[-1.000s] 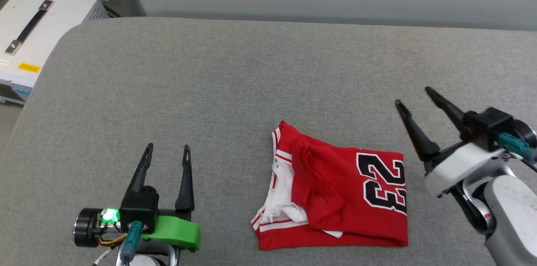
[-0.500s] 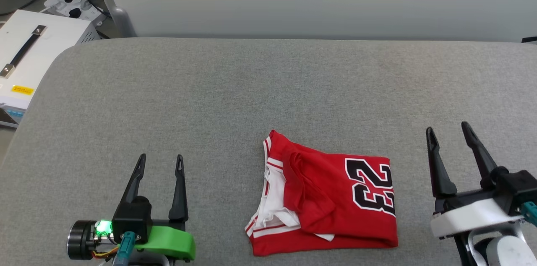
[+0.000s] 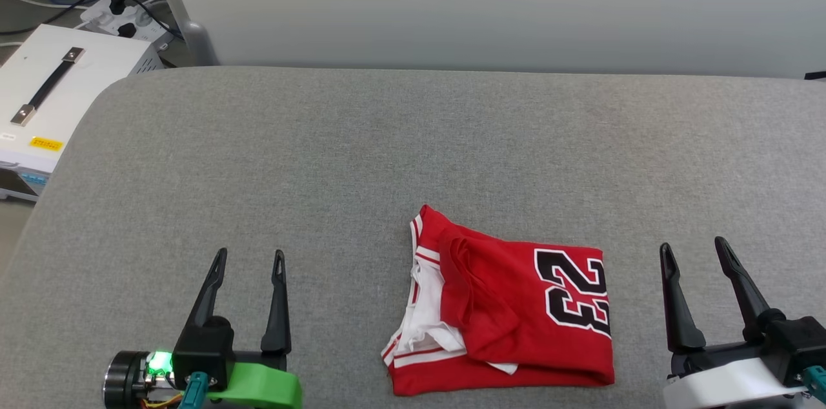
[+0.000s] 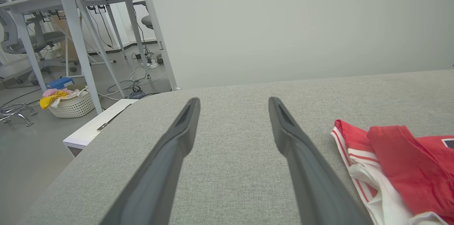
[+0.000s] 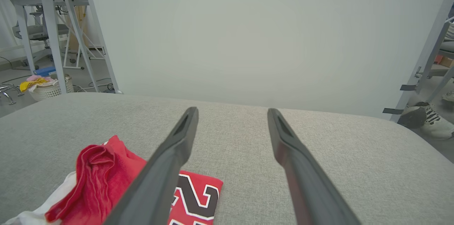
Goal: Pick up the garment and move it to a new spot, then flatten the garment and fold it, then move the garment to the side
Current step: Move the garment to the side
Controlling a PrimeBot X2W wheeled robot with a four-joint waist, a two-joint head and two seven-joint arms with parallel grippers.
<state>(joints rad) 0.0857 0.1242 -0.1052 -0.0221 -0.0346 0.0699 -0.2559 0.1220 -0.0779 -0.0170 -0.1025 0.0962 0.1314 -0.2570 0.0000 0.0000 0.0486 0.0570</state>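
Pointing away at the near left of the grey surface (image 3: 361,138), the left gripper (image 3: 250,254) has its fingers spread and empty. Right of it, the folded red garment (image 3: 516,319) lies flat near the front edge, numerals up. Farther right, the right gripper (image 3: 692,244) is likewise spread, just beside the cloth but apart from it.

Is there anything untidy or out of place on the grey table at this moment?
Yes, slightly. The garment is folded, but not neatly: a white sleeve bulges out at its left edge, and a red flap lies wrinkled across the top. Nothing looks damaged or spilled.
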